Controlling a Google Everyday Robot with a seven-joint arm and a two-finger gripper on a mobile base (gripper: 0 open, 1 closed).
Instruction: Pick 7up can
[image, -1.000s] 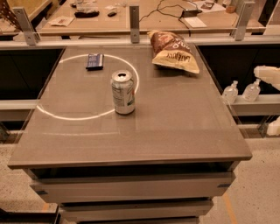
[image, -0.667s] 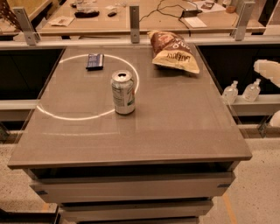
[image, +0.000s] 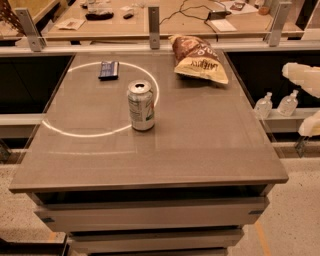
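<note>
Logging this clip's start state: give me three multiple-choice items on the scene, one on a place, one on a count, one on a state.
1. Where is the gripper relative to the table? A above its middle; B off its right side; C behind it.
2. Things on the table? A two; B three; C five.
3. The 7up can is: A upright; B tipped over; C crushed.
B, it shows at the view's right edge, past the table. B, the 7up can, crisp bag, blue packet. A, its pull-tab top faces up.
</note>
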